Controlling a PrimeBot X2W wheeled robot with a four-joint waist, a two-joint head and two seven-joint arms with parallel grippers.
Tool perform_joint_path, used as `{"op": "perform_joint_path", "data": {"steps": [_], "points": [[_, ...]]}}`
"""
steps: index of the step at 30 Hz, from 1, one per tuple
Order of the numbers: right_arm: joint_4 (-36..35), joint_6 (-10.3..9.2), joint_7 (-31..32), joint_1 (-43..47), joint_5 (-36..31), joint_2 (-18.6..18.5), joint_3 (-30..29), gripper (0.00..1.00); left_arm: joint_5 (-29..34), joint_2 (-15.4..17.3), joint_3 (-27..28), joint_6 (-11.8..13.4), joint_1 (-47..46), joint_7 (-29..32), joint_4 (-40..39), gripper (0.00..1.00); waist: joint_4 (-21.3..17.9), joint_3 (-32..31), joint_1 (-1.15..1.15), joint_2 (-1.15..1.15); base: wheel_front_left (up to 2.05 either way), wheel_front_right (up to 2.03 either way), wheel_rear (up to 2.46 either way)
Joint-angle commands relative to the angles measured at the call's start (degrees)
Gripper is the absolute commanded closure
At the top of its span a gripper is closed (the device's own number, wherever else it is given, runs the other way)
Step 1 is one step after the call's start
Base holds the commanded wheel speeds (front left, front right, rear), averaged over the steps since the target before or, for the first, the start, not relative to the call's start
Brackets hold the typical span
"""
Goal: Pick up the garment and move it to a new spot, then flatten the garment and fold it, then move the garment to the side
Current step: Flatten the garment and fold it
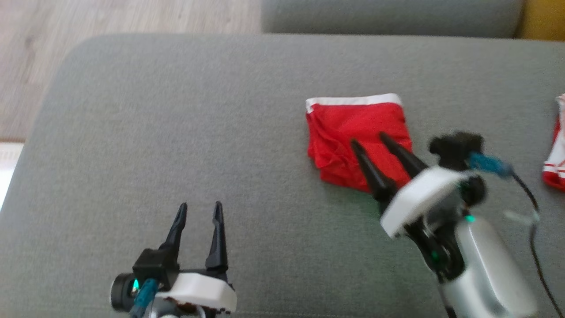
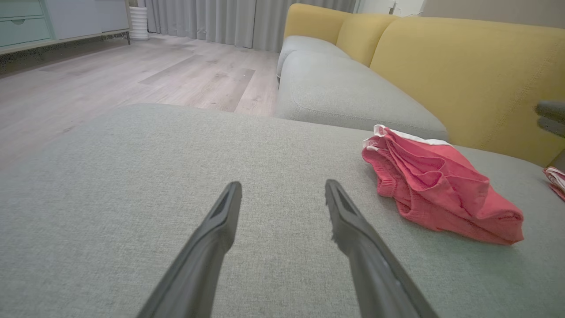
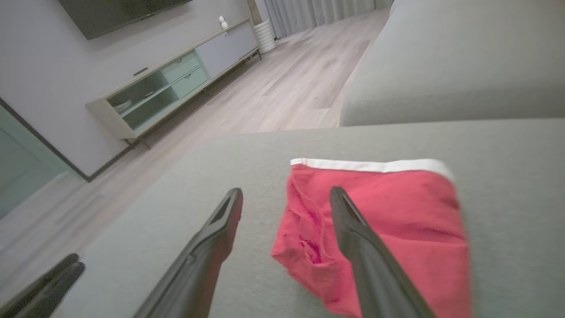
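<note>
Resting on grey cushion (image 1: pixel 176 132), red garment (image 1: pixel 348 132), wood floor (image 1: pixel 110 17)

Readable text: none in any view.
Garment (image 1: pixel 353 123): no lettering, label or number can be read on it.
</note>
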Motion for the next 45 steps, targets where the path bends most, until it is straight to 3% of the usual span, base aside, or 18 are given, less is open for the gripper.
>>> {"op": "perform_joint_path", "data": {"steps": [1, 4, 9, 15, 16, 17, 18, 19, 20, 33, 39, 45], "points": [[-4.09, 0.39, -3.36, 1.86, -4.82, -0.05, -0.76, 0.00, 0.76, -0.17, 2.58, -0.35, -0.35, -0.35, -2.00, 0.00, -1.83, -2.26, 0.00, 0.00, 0.00, 0.00, 0.00], [-6.04, 0.39, -8.42, 6.65, -11.96, -2.17, -3.62, 0.00, 1.51, -0.17, 3.68, -0.75, 1.05, -0.35, -1.90, 0.00, -2.73, -3.93, 0.00, 0.00, 0.00, 0.00, 0.00], [-6.28, 0.39, -16.46, 14.34, -18.12, -3.34, -8.87, 0.00, 2.77, -0.17, 5.62, -1.73, 3.49, -0.35, -1.15, 0.00, -3.62, -6.22, 0.00, 0.00, 0.00, 0.00, 0.00], [-1.83, 0.39, -24.54, 18.41, -21.24, -2.73, -12.90, 0.00, 3.87, -0.17, 7.89, -2.93, 5.44, -0.35, -0.65, 0.00, -3.24, -7.10, 0.00, 0.00, 0.00, 0.00, 0.00], [-1.06, 0.39, -24.95, 17.97, -21.18, -2.54, -12.94, 0.04, 3.90, -0.17, 7.94, -3.07, 5.43, -0.35, -0.65, 0.00, -2.99, -7.02, 0.00, 0.00, 0.00, 0.00, 0.00], [-0.23, 0.39, -25.16, 17.33, -20.77, -2.27, -13.04, 0.49, 3.93, -0.17, 7.92, -3.22, 5.33, -0.35, -0.65, 0.00, -2.67, -6.89, 0.00, 0.00, 0.00, 0.00, 0.00], [0.69, 0.39, -25.09, 16.47, -20.42, -2.09, -12.82, 0.78, 3.96, -0.17, 7.84, -3.35, 5.22, -0.35, -0.65, 0.00, -2.32, -6.73, 0.00, 0.00, 0.00, 0.00, 0.00], [0.69, 0.39, -25.09, 16.47, -20.42, -2.09, -12.82, 0.78, 3.96, -0.17, 7.84, -3.35, 5.22, -0.35, -0.65, 0.00, -2.32, -6.73, 0.00, 0.00, 0.00, 0.00, 0.00], [1.67, 0.39, -24.97, 15.43, -20.14, -1.99, -12.46, 1.00, 3.96, -0.17, 7.72, -3.41, 5.09, -0.35, -0.66, 0.00, -1.96, -6.50, 0.00, 0.00, 0.00, 0.00, 0.00], [22.80, 0.39, -25.07, -5.01, -20.93, -0.93, -4.75, 1.00, 2.03, -0.17, 2.47, -2.76, -0.47, -0.35, -0.77, 0.00, 5.09, 1.54, 0.00, 0.00, 0.00, 0.00, 0.00], [32.72, 0.39, -28.26, -8.99, -21.54, 0.17, -2.47, 1.00, 1.24, -0.17, 1.52, -1.85, -1.56, -0.35, -0.44, 0.00, 7.47, 2.44, 0.00, 0.00, 0.00, 0.00, 0.00], [36.90, 0.39, -30.90, -10.47, -19.60, 0.82, 4.51, 1.00, 1.10, -0.17, 1.27, -1.69, -1.71, -0.35, -0.34, 0.00, 8.42, 2.60, 0.00, 0.00, 0.00, 0.00, 0.00]]}}
